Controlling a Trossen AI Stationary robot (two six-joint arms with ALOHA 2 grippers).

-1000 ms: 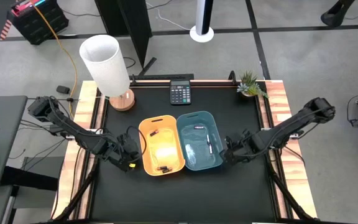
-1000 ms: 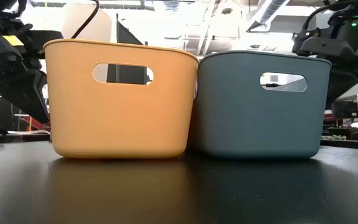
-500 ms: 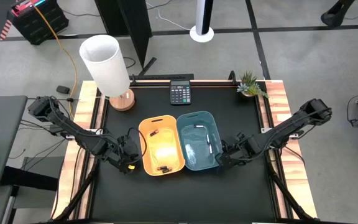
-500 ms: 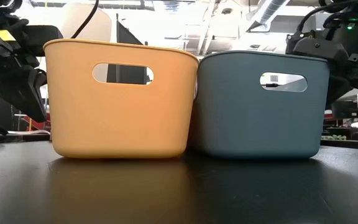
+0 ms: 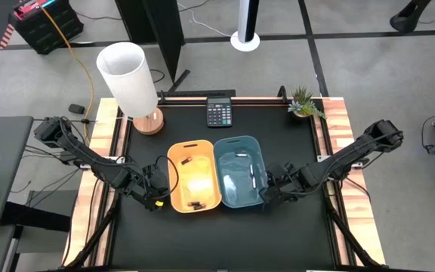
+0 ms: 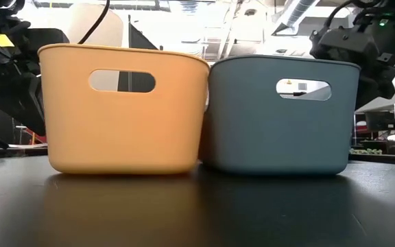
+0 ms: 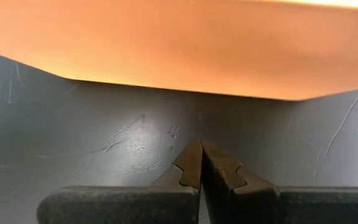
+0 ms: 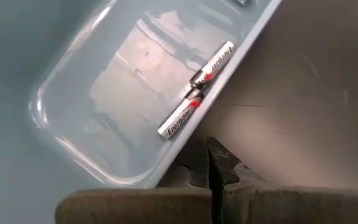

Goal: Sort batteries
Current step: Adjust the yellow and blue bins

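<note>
The yellow bin (image 5: 195, 183) and the blue bin (image 5: 239, 181) stand side by side, walls touching, on the black table. Two silvery batteries (image 8: 213, 62) (image 8: 179, 118) lie along the blue bin's right wall. Dark batteries (image 5: 187, 160) (image 5: 196, 204) lie in the yellow bin. My right gripper (image 8: 209, 152) is shut at the blue bin's right wall. My left gripper (image 7: 201, 152) is shut, low over the table just left of the yellow bin (image 7: 185, 43) and apart from it. My right gripper pushes the blue bin with its shut fingertips (image 8: 197, 155) against the outside of the right wall, just under the rim (image 8: 185, 146) near the near-right corner. The fingers come from the table's right, slanting down. The bin stands flat on the table.
A black calculator (image 5: 218, 113) lies near the far edge. A white lamp (image 5: 131, 83) stands at the far left corner and a small plant (image 5: 304, 102) at the far right. Bare black table lies in front of the bins (image 6: 197, 206).
My right gripper has moved toward the table's left, staying shut, and has pushed the blue bin that way. The blue bin has slid left along the table and carried the yellow bin with it; both stay upright and side by side.
</note>
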